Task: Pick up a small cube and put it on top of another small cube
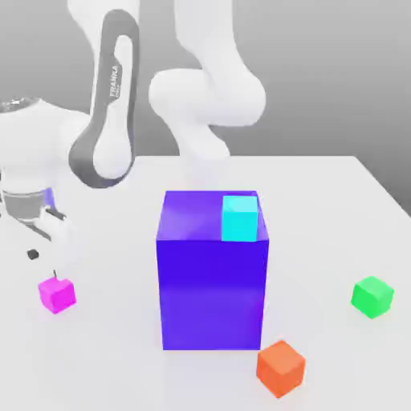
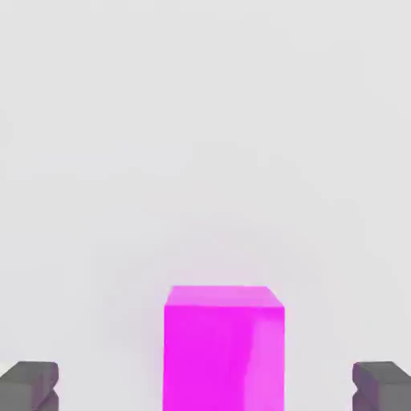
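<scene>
White tabletop point(image 1: 337, 209) carries all the work items under a grey backdrop. At its centre stands the big blue-purple block point(image 1: 213, 281), with a cyan cube point(image 1: 239, 218) resting on its top face near the corner toward the exterior view's right — a likely stacking target, raised and unobstructed. The small magenta cube point(image 1: 57, 294) sits on the table at the exterior view's left, well apart from the green cube point(image 1: 372, 296) and the orange cube point(image 1: 281, 368). The gripper point(image 2: 205, 385) hangs just above the magenta cube, fingers point(image 2: 29, 384) spread wide, one on each side of it and clear of its faces. This straddling pose suits a straight descent before closing; nothing is held yet.
</scene>
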### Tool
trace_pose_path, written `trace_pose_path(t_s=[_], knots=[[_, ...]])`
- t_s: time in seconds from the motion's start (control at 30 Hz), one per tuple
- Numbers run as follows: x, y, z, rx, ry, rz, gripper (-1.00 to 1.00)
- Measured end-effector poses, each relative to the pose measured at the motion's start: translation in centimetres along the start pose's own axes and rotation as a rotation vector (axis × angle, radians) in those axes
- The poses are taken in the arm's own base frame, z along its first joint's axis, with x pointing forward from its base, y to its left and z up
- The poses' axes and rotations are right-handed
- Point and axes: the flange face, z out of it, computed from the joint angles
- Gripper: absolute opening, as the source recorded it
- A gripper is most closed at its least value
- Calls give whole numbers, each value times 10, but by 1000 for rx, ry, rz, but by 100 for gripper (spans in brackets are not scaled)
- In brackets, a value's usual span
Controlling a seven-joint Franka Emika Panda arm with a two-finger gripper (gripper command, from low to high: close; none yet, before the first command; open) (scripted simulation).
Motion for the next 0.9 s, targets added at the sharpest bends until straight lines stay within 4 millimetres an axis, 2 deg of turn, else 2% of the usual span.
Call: trace_pose_path(t_s=[0.1,0.13,0.37,0.6,0.67,0.73,0.8,0.9], knots=[[-1,2,30,-3,-2,2,0],[-1,2,38,-3,-3,3,-100],[-2,2,40,-3,-4,3,-100],[-1,0,-17,-3,-4,16,-100],[-16,-28,-24,3,0,-39,-100],[-45,-68,-30,13,5,-145,-100],[-83,-107,-38,26,9,-263,-100],[-152,-157,-49,46,14,-444,-100]])
